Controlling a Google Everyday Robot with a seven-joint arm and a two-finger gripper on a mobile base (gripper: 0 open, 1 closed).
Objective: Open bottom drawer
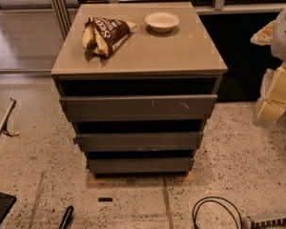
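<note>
A dark-grey cabinet with a tan top (181, 51) stands on the speckled floor and has three handleless drawers. The bottom drawer (140, 165) is the lowest and smallest front, plain and unmarked, just above the floor. Above it is the middle front (138, 140) with a small blue bit at its left edge, then the tallest front (138, 108) with pale scratch marks. All three fronts look about flush, with dark gaps above each. My gripper (272, 101), pale cream, hangs at the right edge of the view. It is well to the right of the cabinet, higher than the cabinet top, touching nothing.
A brown snack bag (104, 34) and a white bowl (162, 21) lie on the cabinet top. A black cable loop (214, 213) and a grey object (269, 220) lie on the floor at the front right. Dark objects (0, 206) are at the front left.
</note>
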